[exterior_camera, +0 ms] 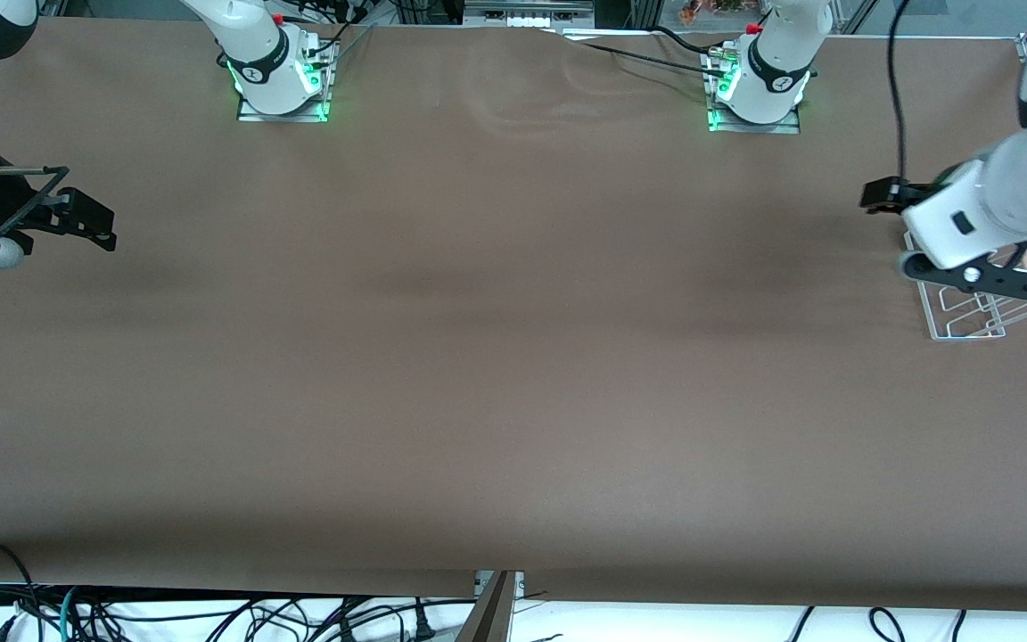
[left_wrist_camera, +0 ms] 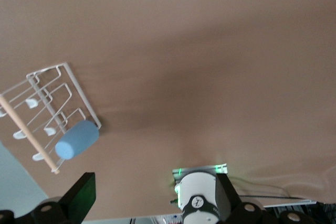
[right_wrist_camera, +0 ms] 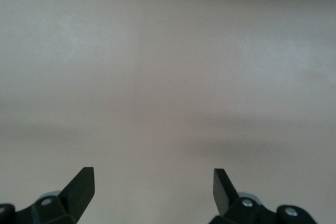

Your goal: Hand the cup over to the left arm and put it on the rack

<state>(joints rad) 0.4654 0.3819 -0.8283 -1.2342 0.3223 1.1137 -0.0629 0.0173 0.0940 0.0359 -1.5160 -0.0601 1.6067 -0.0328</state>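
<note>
The broad brown cloth-covered tabletop (exterior_camera: 478, 357) lies bare through its middle. The white jointed left arm (exterior_camera: 1013, 187) reaches out over its own end of the tabletop, and the left gripper (exterior_camera: 883, 194) hangs well above the small white wire drying rack (exterior_camera: 968, 321), fingers spread wide and holding nothing. The right gripper (exterior_camera: 90, 218) waits over the right arm's end of the tabletop, its fingers (right_wrist_camera: 81, 184) likewise spread on nothing.

In the left wrist view the small light-blue tapered plastic cup (left_wrist_camera: 77, 139) lies tilted on the rack (left_wrist_camera: 52, 103), leaning against the light wooden dowel rod (left_wrist_camera: 26, 129); whether it sits over a peg is hard to make out. In the front view the arm's wrist covers it.

Judged from this, the placing step looks done: the cup rests on the rack, apart from both grippers. The cup lies well below the left gripper, clear of its fingers. The next move calls only for the left arm to stay clear of the rack.
</note>
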